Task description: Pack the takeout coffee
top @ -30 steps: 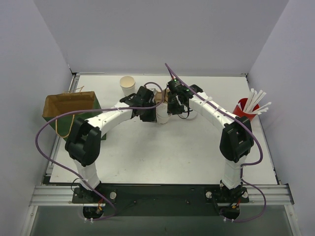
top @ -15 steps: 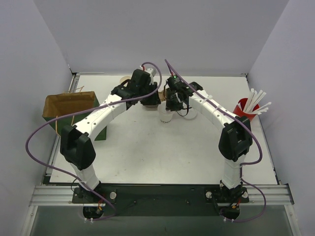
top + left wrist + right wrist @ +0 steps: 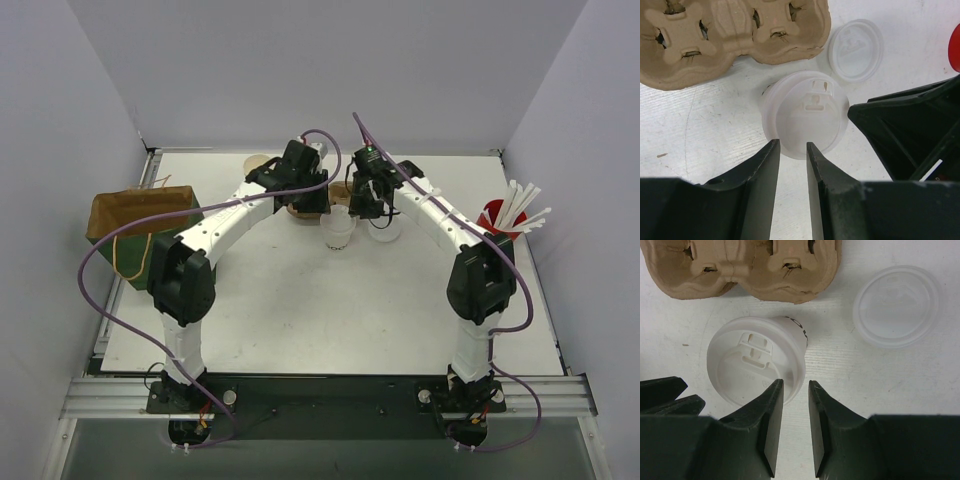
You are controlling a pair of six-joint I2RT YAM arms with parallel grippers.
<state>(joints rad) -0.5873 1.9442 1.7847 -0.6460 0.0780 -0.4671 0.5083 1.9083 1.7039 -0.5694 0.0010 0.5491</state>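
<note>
Item: lidded cup [image 3: 807, 112], the takeout coffee in hand, is standing upright on the table [image 3: 300, 320] toward 12 o'clock from its centre, with its lid pressed on and its contents hidden. The left gripper [image 3: 792, 146] is hovering over the cup's 6 o'clock rim, jaws slightly apart with nothing between them. The right gripper [image 3: 795, 384] is hovering at the same cup's 4 o'clock edge in its own view, jaws likewise a narrow gap apart and gripping nothing. Handling note, as judgement: the step is probably lifting this cup into the carrier. Either gap is looking too narrow for the cup, so one claw should be widening before descending. It should be closing on the paper wall below the lid rim and keeping the cup upright, while the other arm is giving room. Cup carrier [image 3: 730, 35] is lying just beyond the cup at 11 o'clock, and the wells in view are empty. Loose lid [image 3: 856, 49] is lying flat at the cup's 3 o'clock, apart from it. Open cup [image 3: 256, 161] is standing unlidded at the table's 11 o'clock, partly hidden by the left arm. Paper bag [image 3: 135, 212] is standing at 9 o'clock with its mouth open, contents not discernible. Red cup [image 3: 492, 215] at 3 o'clock is holding white straws [image 3: 525, 203].
</note>
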